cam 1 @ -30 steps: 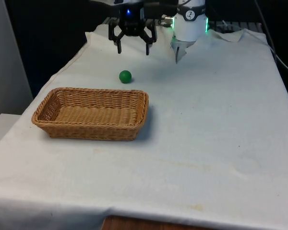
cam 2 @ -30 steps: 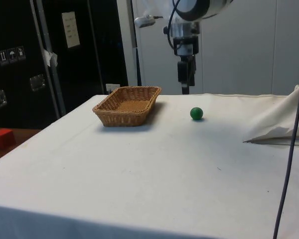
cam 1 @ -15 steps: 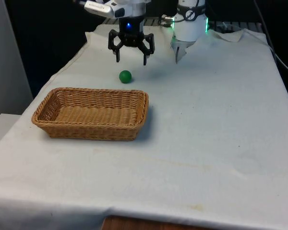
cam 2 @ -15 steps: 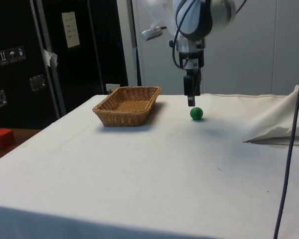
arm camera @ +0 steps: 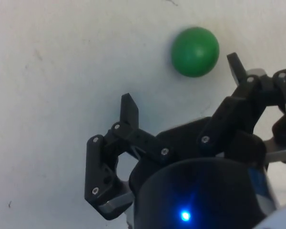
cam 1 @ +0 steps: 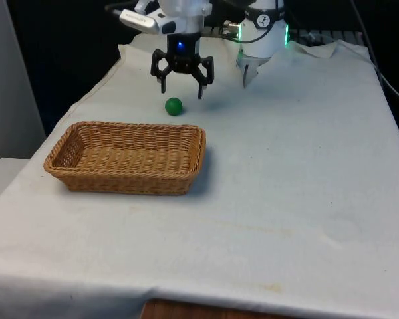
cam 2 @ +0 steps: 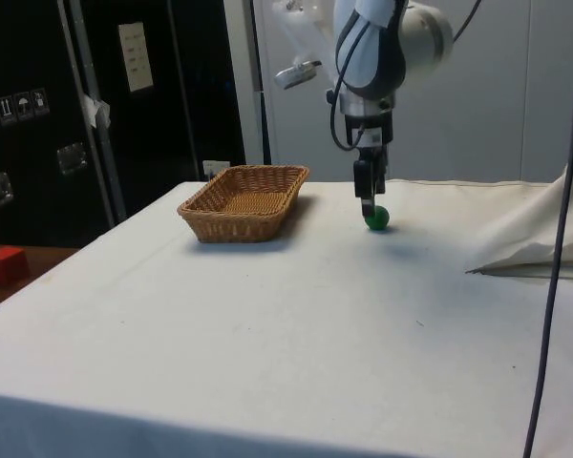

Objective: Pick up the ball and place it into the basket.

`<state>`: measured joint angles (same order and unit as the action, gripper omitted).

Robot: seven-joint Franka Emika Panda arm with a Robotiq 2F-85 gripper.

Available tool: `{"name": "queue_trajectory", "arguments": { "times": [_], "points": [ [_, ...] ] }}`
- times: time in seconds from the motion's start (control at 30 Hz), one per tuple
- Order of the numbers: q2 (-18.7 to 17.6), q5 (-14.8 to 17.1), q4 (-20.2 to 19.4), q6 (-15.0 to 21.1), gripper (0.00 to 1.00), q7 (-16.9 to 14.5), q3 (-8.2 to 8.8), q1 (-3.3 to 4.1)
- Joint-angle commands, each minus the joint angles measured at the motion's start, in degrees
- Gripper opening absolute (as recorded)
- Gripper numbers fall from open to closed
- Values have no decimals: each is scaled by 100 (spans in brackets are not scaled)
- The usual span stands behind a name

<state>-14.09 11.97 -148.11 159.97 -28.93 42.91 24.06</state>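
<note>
We have our black gripper (cam 1: 182, 85) low over a table under a white cloth (cam 1: 299, 173), with its two fingers spread wide apart and nothing between them. The green ball (cam 1: 173, 106) rests on the cloth just in front of and below the fingertips, apart from them. In the side view the gripper (cam 2: 367, 204) hangs directly above the ball (cam 2: 377, 218), its tips close to the ball's top. From the wrist, the ball (arm camera: 195, 51) sits off toward one finger (arm camera: 236, 67) rather than midway between the two, with the other finger (arm camera: 129, 109) well away from it.

The wicker basket (cam 1: 66, 151) stands on the cloth near the ball, toward the front view's left, and holds nothing.

We judge that we are lining up for the grasp. To do it well, we should first shift sideways until the ball lies centred between the fingers, since a round ball will likely roll off if one finger reaches it first. Then we should lower straight down until the fingertips straddle the ball's widest part, stopping just above the cloth so the tips do not snag it, and close gently and evenly
</note>
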Motion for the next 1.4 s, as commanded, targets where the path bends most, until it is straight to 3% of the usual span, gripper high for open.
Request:
{"name": "queue_trajectory", "arguments": {
  "times": [0.0,0.13,0.17,0.2,0.43,0.47,0.5,0.7,0.73,0.77,0.8,1.07,1.1,1.13,1.37],
  "points": [
    [52,172,-63,143,100,-149,-132,-80],
    [-52,252,-57,258,100,-269,-160,-120],
    [-126,120,-6,149,100,-126,-23,-6],
    [-115,304,-40,298,100,-361,-166,-149],
    [-315,464,23,413,100,-619,-201,-206],
    [-372,321,69,281,100,-493,-23,-80],
    [-350,493,23,464,100,-665,-206,-212],
    [-435,561,17,567,100,-705,-252,-241],
    [-447,573,17,573,100,-705,-258,-241],
    [-527,413,69,435,100,-584,-52,-97],
    [-453,579,23,556,100,-705,-258,-241],
    [-493,688,40,447,100,-722,-327,-281],
    [-584,521,63,413,100,-590,-115,-120],
    [-498,710,40,435,100,-722,-338,-286],
    [-567,814,92,493,100,-733,-367,-292]
  ]
}}
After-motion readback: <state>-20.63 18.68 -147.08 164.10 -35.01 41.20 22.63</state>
